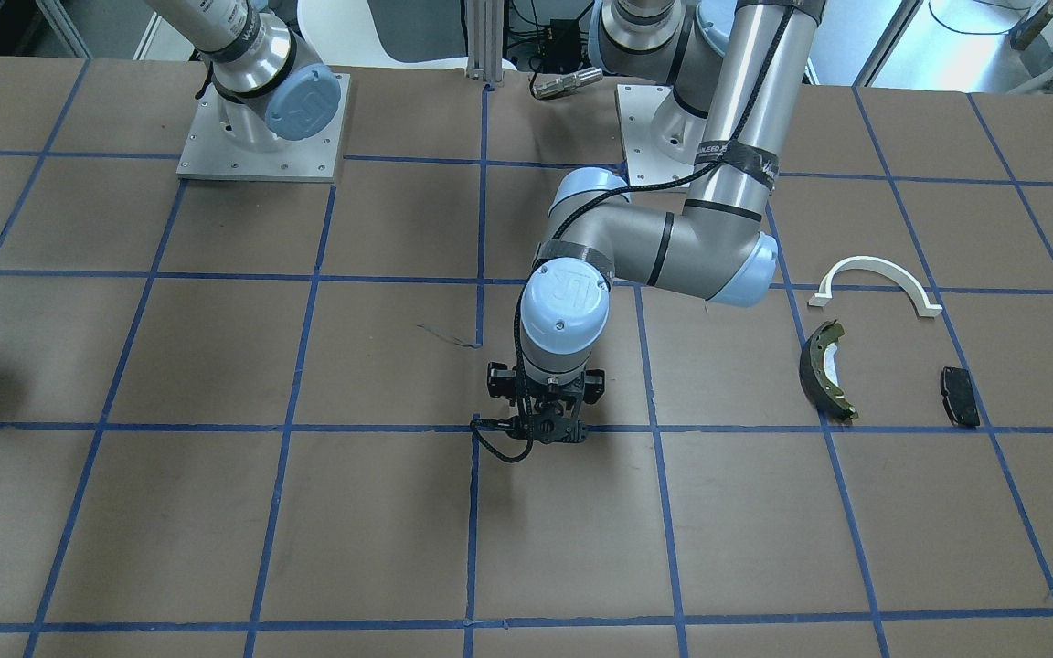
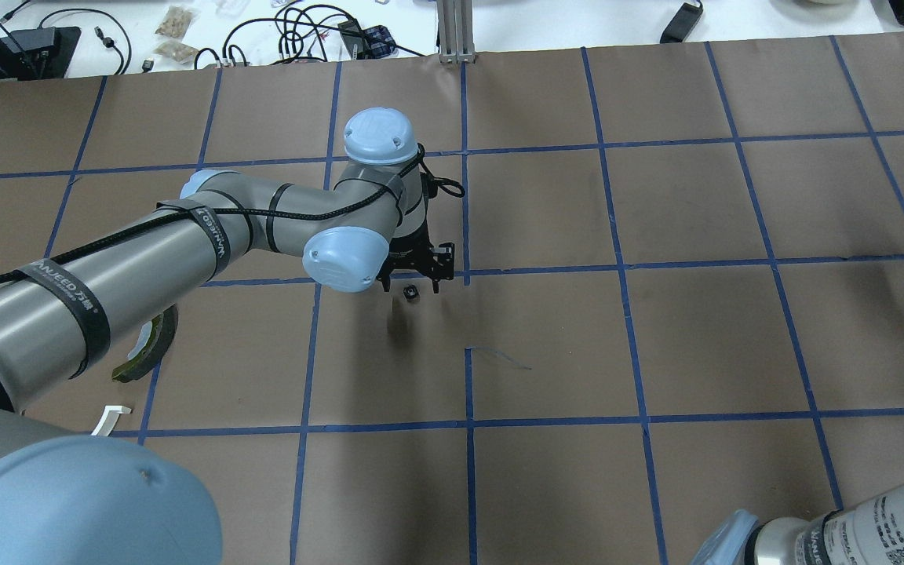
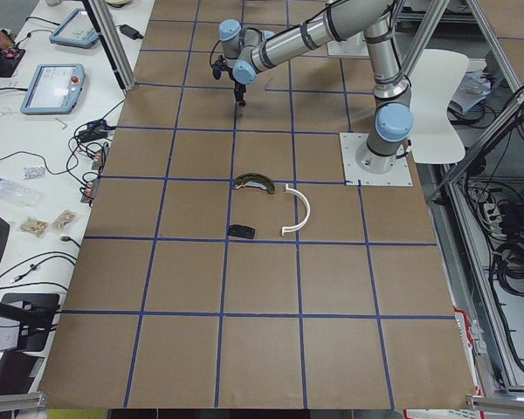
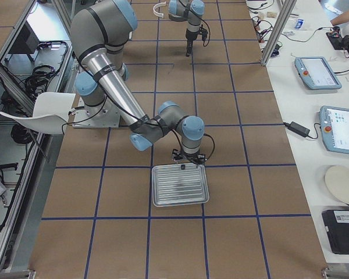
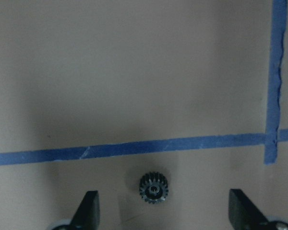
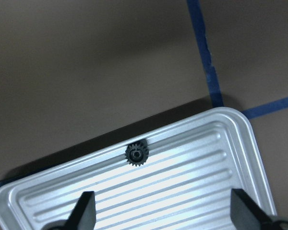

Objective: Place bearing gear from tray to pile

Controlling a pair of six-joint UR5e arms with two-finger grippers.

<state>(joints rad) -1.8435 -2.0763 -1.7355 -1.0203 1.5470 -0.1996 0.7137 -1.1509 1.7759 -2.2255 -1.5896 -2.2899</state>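
Surface: brown paper-covered table point(image 1: 216, 530), marked into squares by blue tape lines point(image 1: 216, 427).
Tray: shallow silvery ribbed metal tray point(image 6: 221, 143) with rounded corners, at the table's end on the robot's right. The frame edge cuts it off in the front-facing and overhead views, and it shows whole only in the right side view.
Gear in tray: small dark toothed metal gear point(image 6: 137, 154) lying flat on the ribbed base. It sits just inside the rim, near the middle of the long side that faces the table's middle.
Right gripper: black two-finger right gripper point(image 6: 164, 211) hangs over the tray, fingers spread wide and holding nothing. Only its fingertips show in the wrist view.
Left gripper: black two-finger left gripper point(image 5: 164, 213) hangs low near the table's middle, fingers wide apart and empty.
Second gear: another small dark toothed gear point(image 5: 153, 187) lies flat on the paper beneath the left gripper, just beside a tape line. It is a tiny speck in the overhead view and cannot be made out in the front-facing view.
Pile: white half-ring arc point(image 1: 876, 281), olive-and-dark curved brake shoe point(image 1: 826, 368) and small black oblong pad point(image 1: 960, 395). They lie near one another without touching, on the robot's left, well apart from both gears.
Hidden: the left arm covers most of the pile in the overhead view.
Open room: about one paper square lies between the left gripper and the pile.
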